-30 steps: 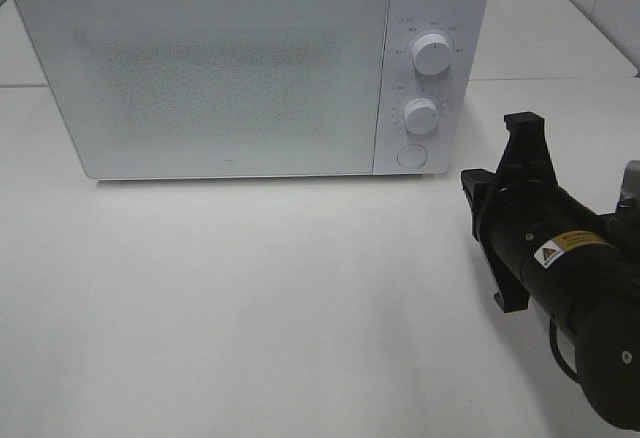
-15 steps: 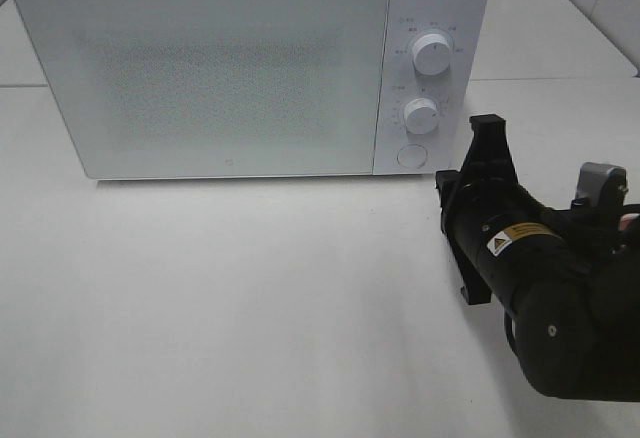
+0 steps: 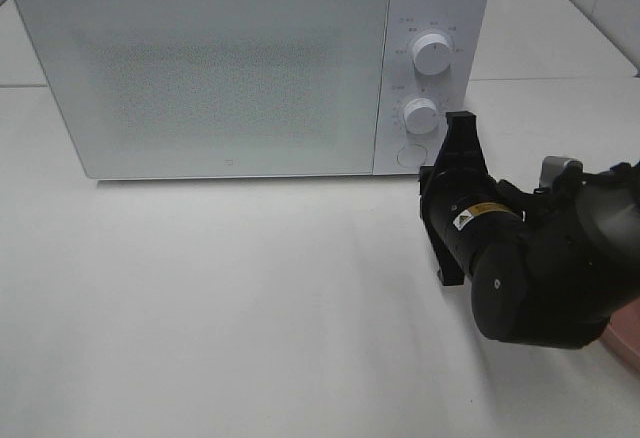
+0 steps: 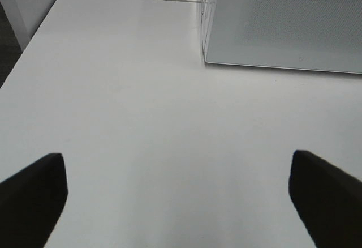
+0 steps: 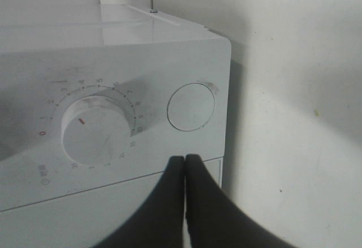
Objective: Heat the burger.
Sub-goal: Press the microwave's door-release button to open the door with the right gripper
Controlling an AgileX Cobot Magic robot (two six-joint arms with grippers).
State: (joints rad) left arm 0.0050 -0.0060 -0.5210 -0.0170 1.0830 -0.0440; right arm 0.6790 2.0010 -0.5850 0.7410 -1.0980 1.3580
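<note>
The right tool (image 5: 185, 158), tips together, aims at the microwave's (image 3: 200, 68) five o'clock button (image 5: 191, 107), probably to open it; the left tool (image 4: 180, 198) hangs spread.

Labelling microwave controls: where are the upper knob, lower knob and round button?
upper knob (image 3: 431, 53), exterior high view, centre of its face.
lower knob (image 3: 421, 115), exterior high view, centre of its face.
round button (image 5: 191, 107), right wrist view, centre of its face.

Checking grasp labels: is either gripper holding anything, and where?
Nothing held: right gripper shut, empty, near the microwave button; left gripper open, empty.
</note>
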